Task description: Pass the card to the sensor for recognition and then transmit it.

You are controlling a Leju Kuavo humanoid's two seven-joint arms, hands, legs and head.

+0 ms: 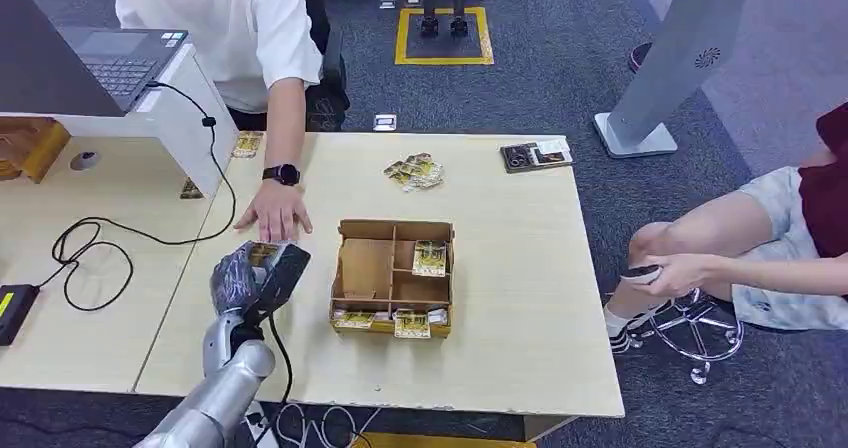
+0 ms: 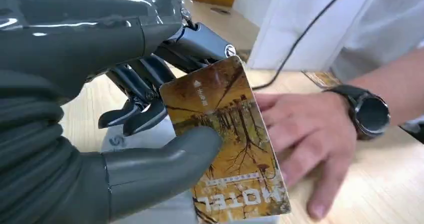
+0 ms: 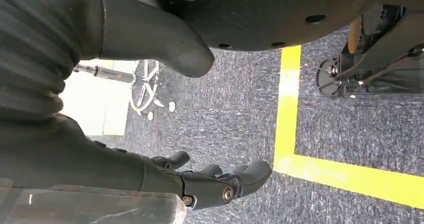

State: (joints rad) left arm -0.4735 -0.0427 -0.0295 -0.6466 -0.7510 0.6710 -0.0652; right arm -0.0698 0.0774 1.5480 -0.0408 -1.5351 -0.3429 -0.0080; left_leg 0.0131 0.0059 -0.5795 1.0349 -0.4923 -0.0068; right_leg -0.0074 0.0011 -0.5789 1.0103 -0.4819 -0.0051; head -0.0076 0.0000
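robot hand (image 2: 125, 134), card (image 2: 227, 144) lengthwise toward table

A pale wooden surface (image 1: 520, 268) stands on dark grey carpet floor (image 1: 560, 88) marked with a yellow taped square (image 1: 444, 36); a chrome swivel-stool base (image 1: 700, 333) sits beside it.

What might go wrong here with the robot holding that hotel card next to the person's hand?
The left hand pinches the card near one edge only, so it may slip or twist during handover. The person's hand lies flat on the table just beyond the card, so further reach may bump it.
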